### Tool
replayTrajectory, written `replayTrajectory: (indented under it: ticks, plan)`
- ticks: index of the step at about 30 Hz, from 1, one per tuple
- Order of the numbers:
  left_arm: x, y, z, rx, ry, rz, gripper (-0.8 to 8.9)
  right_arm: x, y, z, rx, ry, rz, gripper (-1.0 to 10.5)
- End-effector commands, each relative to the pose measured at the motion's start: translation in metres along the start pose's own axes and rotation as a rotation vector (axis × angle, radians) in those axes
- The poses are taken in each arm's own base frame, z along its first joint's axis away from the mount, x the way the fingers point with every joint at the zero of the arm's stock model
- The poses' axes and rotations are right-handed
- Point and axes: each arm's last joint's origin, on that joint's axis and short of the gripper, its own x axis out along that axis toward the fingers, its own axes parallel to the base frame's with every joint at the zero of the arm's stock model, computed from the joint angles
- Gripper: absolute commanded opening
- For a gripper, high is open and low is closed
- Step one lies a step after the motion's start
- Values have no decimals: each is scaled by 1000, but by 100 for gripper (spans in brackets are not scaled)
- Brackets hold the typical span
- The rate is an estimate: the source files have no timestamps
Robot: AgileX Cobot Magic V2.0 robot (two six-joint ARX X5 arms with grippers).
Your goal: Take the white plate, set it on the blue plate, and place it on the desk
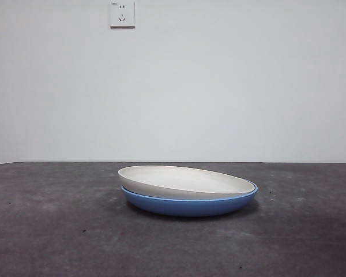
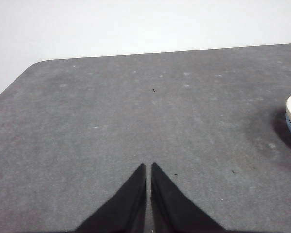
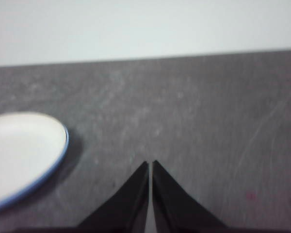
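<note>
- Plates sit stacked: the round, matte cream-white plate lies inside the glossy, shallow blue plate, slightly tilted, with one edge riding higher than the other.
- Both rest on the rough, mottled dark grey desk, well clear of either arm; no gripper shows in the front view.
- Left gripper hangs above bare desk with its two black jaws pressed together, holding nothing. The stack shows only as a sliver, off to one side and well apart from its tips.
- Right gripper is likewise clenched and empty. The stack lies nearer to it, off to the side of its jaws, with the blue rim peeking out under the white plate.
- Judging from how things lie, stacking looks done; what may remain is lifting the white plate off and setting it on the desk.
- Handling: the white plate looks stiff, fairly light and breakable, so set it down gently.
- Take hold on the low sloping rim, one jaw above and one beneath, ideally at the raised edge where a gap to the blue plate exists.
- A glossy blue surface underneath may let the stack slide if nudged sideways.
</note>
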Motion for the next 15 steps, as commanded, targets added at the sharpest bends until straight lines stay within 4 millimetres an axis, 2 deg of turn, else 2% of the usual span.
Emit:
replayTrajectory:
  ticks: [1,15]
  plan:
    - [2,0,-7,-14,26,-3,16,0,0,-3,40,17,2,9]
    - [2,0,-7,-14,27,-3,16,0,0,-2,84,8,4,9]
